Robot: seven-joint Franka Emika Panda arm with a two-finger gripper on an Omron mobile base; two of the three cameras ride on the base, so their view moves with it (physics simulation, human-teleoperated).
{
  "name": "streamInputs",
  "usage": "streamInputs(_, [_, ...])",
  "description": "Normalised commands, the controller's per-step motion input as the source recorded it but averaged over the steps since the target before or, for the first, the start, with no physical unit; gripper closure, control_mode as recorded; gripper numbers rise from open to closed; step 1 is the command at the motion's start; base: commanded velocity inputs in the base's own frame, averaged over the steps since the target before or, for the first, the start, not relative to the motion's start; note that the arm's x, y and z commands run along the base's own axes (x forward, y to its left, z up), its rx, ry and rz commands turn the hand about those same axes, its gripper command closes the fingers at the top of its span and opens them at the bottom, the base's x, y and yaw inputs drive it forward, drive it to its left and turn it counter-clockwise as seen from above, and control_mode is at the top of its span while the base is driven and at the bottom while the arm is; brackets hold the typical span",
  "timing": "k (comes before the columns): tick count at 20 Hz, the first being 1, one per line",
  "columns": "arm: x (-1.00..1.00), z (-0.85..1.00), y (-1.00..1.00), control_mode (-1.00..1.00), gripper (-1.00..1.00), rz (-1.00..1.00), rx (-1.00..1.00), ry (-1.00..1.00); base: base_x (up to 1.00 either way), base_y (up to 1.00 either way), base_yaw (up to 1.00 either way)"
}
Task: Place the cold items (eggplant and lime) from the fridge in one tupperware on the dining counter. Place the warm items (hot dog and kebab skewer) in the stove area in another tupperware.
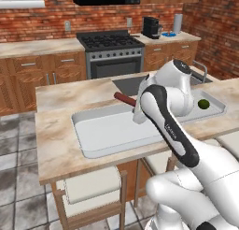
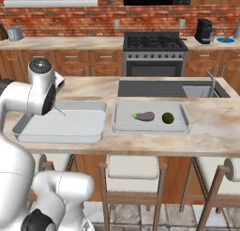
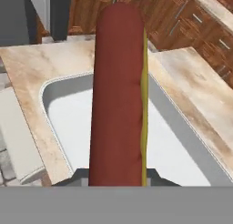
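My gripper (image 3: 117, 178) is shut on the hot dog (image 3: 118, 104), a long red sausage with a yellow stripe. It hangs above the empty grey tupperware (image 3: 173, 145) on the dining counter. From the left base view, the hot dog's (image 1: 124, 98) end sticks out left of my hand over that tupperware (image 1: 100, 131). The second tupperware (image 2: 151, 127) to the right holds the purple eggplant (image 2: 144, 116) and the green lime (image 2: 168, 118). The lime (image 1: 203, 104) also peeks out past my arm. The kebab skewer is out of view.
A sink (image 2: 161, 88) with a faucet (image 2: 212, 82) sits in the counter behind the tupperwares. The stove (image 2: 152, 42) stands at the back wall, with a coffee machine (image 2: 204, 30) to its right. Stools (image 2: 133, 169) line the counter's near side.
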Motion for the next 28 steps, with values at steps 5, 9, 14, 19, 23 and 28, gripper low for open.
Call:
streamInputs(5, [0.09, -0.42, 0.14, -1.0, 1.0, 0.33, -0.26, 0.0, 0.0, 0.0, 0.0])
streamInputs(9, [0.0, -0.26, 0.0, -1.0, 1.0, 0.13, -0.25, 0.0, 0.0, 0.0, 0.0])
streamInputs(14, [0.01, -0.24, 0.0, -1.0, 1.0, 0.08, -0.15, -0.04, 0.0, 0.0, 0.0])
streamInputs(19, [0.23, -0.18, 0.0, -1.0, 1.0, 0.01, -0.1, 0.0, 0.0, 0.0, 0.0])
streamInputs(23, [0.38, -0.18, 0.02, -1.0, 1.0, 0.01, -0.08, 0.01, 0.0, 0.0, 0.0])
streamInputs(28, [0.38, -0.22, 0.0, -1.0, 1.0, 0.01, 0.0, 0.09, 0.0, 0.0, 0.0])
